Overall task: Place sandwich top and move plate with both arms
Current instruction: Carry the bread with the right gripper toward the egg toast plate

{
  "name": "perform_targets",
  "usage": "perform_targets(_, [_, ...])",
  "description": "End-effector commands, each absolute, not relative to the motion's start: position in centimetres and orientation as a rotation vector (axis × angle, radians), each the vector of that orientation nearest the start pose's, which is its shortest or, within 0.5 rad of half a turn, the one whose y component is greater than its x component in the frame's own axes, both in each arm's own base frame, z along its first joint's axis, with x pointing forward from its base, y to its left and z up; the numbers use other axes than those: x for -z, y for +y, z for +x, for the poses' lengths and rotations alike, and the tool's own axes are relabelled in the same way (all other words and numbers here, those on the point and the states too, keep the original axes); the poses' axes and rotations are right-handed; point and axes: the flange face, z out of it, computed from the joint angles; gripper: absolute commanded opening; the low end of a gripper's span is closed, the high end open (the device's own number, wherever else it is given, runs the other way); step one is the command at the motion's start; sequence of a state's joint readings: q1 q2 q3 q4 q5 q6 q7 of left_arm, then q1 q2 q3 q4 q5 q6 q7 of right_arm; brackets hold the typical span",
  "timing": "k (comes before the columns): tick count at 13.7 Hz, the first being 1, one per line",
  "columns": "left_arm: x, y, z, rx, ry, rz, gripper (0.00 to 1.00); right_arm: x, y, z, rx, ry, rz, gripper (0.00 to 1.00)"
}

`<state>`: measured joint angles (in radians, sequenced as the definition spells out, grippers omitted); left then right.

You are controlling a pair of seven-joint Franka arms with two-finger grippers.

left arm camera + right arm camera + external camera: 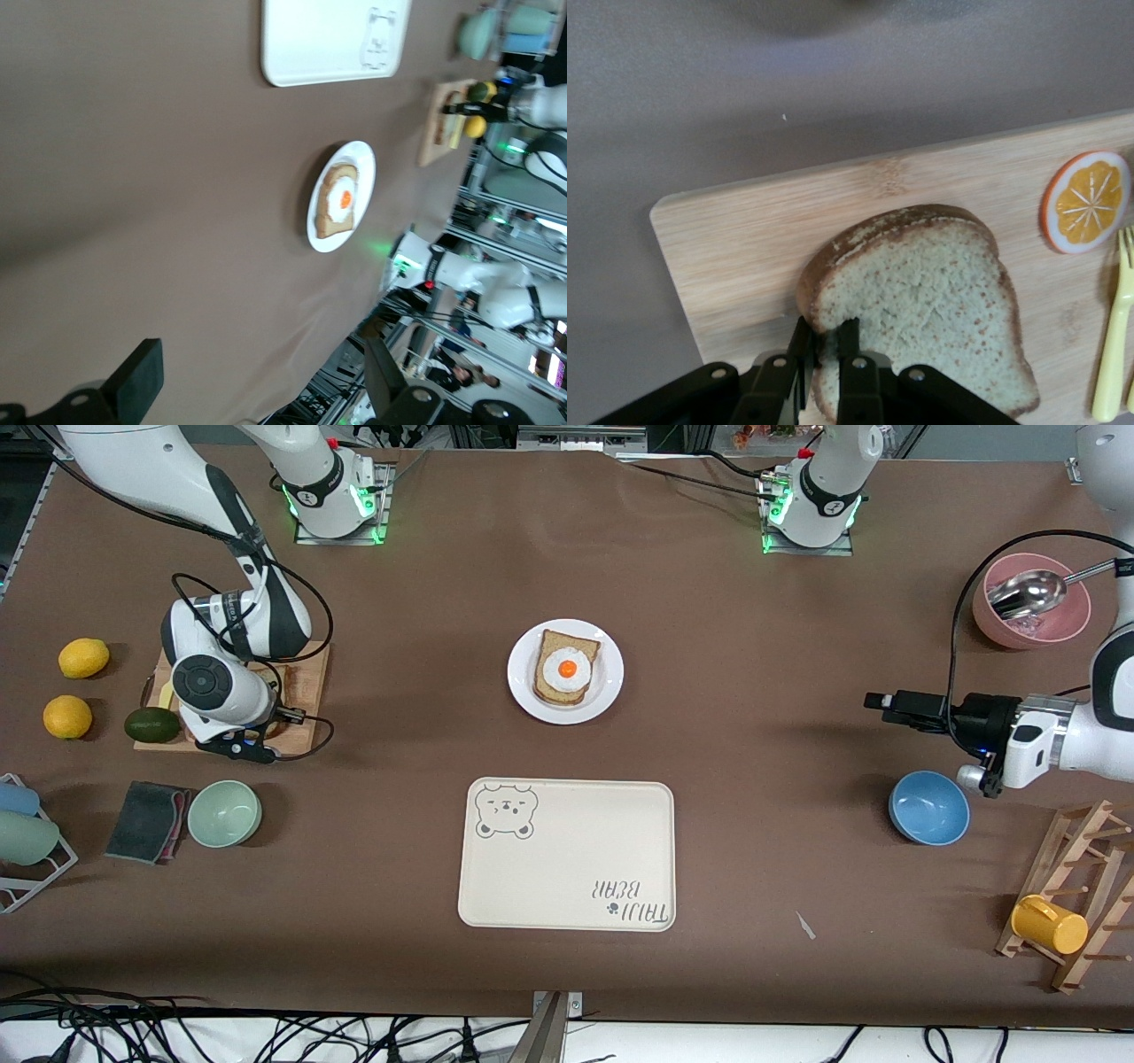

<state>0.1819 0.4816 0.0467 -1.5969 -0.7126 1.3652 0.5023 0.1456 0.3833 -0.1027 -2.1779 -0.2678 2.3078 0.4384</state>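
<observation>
The sandwich top (921, 301) lies flat on the wooden cutting board (771, 239) at the right arm's end of the table, and my right hand (824, 341) has its fingers pinched on the slice's crust edge. From here I'd judge the grip shallow, so I want to lift straight and slowly, keep the slice level, and carry it to the egg-topped bread (565, 669) on the plate (523, 691) at mid-table, which sits farther from the front camera than the bear tray (567, 868). My left hand (877, 701) is moving with fingers spread, above the table near the blue bowl (928, 808). Only the right wrist view shows the pinch, plus an orange slice (1085, 202) and a yellow fork (1116, 328); in the front view the arm hides the bread.
</observation>
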Motion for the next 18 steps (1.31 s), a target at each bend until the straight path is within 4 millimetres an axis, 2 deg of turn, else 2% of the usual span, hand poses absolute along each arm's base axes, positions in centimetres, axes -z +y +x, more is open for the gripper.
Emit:
perform_targets(1, [-33.7, 4.6, 59.3, 0.411, -0.223, 2.135, 1.0, -21.6, 2.7, 54.4, -0.272, 0.312, -3.384, 0.0])
perform_targets(3, [-32.3, 3.2, 58.8, 0.379, -0.263, 2.096, 0.96, -24.1, 4.4, 55.9, -0.36, 0.323, -3.402, 0.0])
perform_targets(4, [-31.5, 3.2, 58.6, 0.36, -0.266, 2.093, 0.96, -25.2, 5.0, 56.6, -0.389, 0.327, -3.408, 0.0])
perform_targets(7, [-29.3, 1.2, 58.2, 0.327, -0.202, 2.034, 0.99, -27.8, 7.7, 58.0, -0.388, 0.344, -3.426, 0.0])
perform_targets(9, [-29.0, -0.2, 58.4, 0.319, -0.2, 2.015, 0.99, -30.0, 11.1, 58.4, -0.436, 0.333, -3.409, 0.0])
perform_targets(10, [-29.0, -1.3, 58.6, 0.309, -0.218, 2.027, 0.99, -31.1, 12.9, 58.5, -0.457, 0.327, -3.386, 0.0])
perform_targets(11, [-28.3, -1.6, 58.3, 0.308, -0.213, 2.037, 0.99, -32.2, 15.8, 58.6, -0.462, 0.294, -3.354, 0.0])
perform_targets(12, [-27.8, -2.8, 58.0, 0.281, -0.247, 2.047, 0.99, -33.5, 18.2, 58.7, -0.479, 0.276, -3.322, 0.0])
perform_targets(14, [-26.0, -3.8, 57.1, 0.244, -0.25, 2.059, 0.99, -34.7, 22.4, 58.6, -0.529, 0.245, -3.253, 0.0])
perform_targets(15, [-25.4, -4.7, 56.8, 0.231, -0.25, 2.055, 0.99, -35.0, 24.5, 58.6, -0.537, 0.264, -3.215, 0.0])
perform_targets(17, [-23.8, -6.3, 55.6, 0.219, -0.244, 2.042, 0.99, -35.4, 28.6, 58.7, -0.538, 0.436, -3.15, 0.0])
perform_targets(18, [-22.8, -6.6, 54.7, 0.203, -0.215, 2.018, 0.96, -35.2, 31.7, 57.9, -0.538, 0.461, -3.141, 0.0])
